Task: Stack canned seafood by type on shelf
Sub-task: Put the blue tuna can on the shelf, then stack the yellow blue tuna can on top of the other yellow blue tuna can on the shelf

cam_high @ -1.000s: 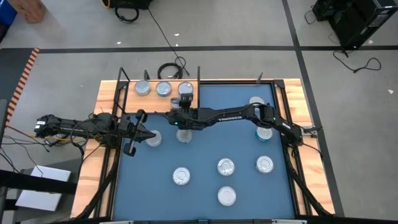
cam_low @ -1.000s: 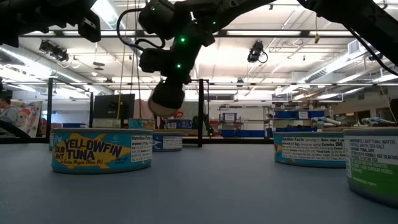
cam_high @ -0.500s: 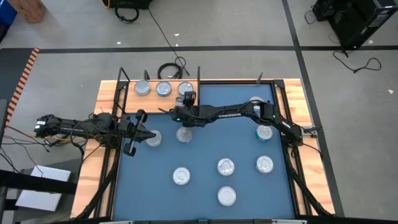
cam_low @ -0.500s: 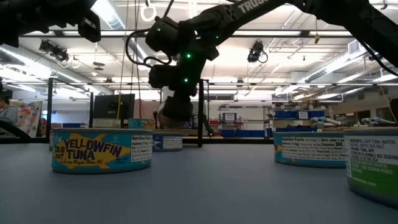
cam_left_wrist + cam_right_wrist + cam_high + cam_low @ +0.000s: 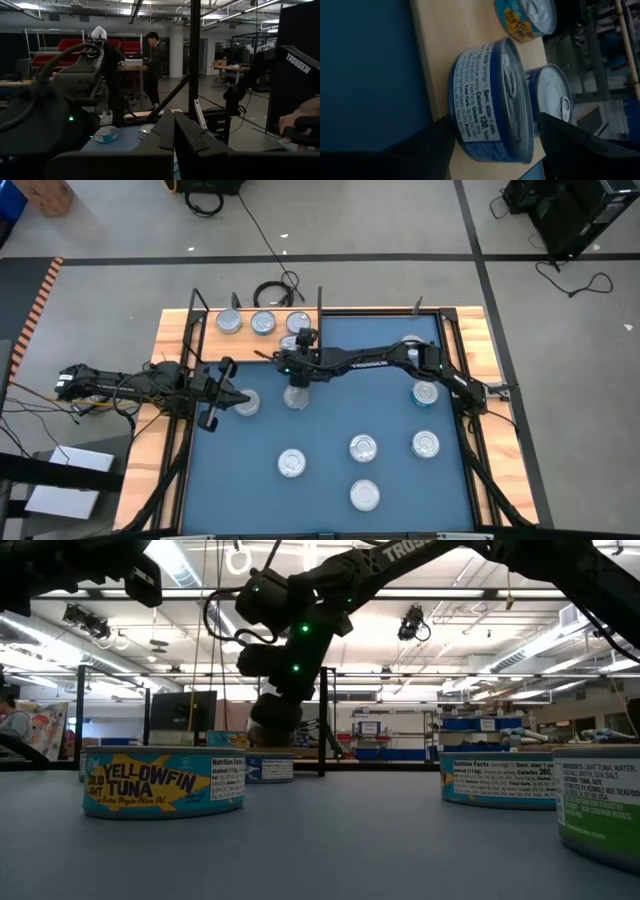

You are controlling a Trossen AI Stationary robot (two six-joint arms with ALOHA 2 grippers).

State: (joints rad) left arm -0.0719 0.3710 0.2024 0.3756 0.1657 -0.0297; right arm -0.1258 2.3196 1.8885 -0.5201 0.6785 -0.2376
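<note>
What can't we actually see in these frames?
- High view: the tin at the shelf is mostly covered by the right claw; labels on all tins too small to read.
- Right wrist view: whether the blue tin rests flat.
- Low view: green tin cut off by the picture's edge.

Blue-labelled tin [image 5: 487, 102] on light-brown shelf [image 5: 447, 35]; yellow-lettered blue tuna tin [image 5: 163, 782] on blue mat [image 5: 330, 410]
</note>
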